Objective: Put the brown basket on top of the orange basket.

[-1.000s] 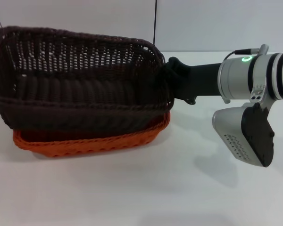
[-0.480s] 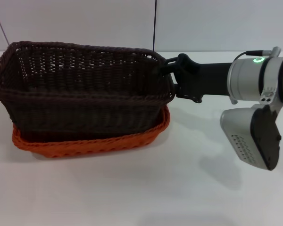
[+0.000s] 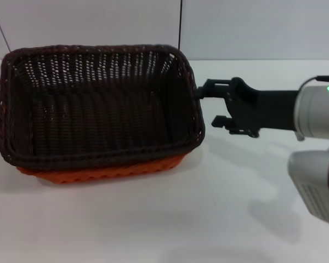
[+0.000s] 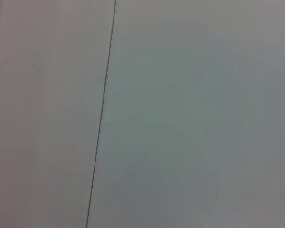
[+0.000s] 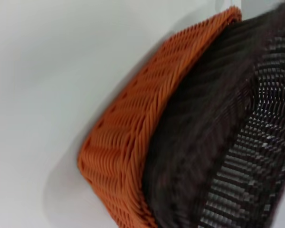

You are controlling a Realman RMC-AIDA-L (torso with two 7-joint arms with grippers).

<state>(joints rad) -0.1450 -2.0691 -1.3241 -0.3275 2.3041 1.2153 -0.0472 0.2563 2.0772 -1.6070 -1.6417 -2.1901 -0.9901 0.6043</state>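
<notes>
the brown basket [image 3: 98, 104] sits nested inside the orange basket [image 3: 104, 171] on the white desk [image 3: 208, 219], so only an orange strip shows under its rim. the right gripper [image 3: 213, 104] is just beside the brown basket's short side, on the gripper's far side, with fingers spread apart and holding nothing, probably because the placing is done. the right wrist view shows the orange wall from close, which the head view mostly hides. the left gripper is not seen.
</notes>
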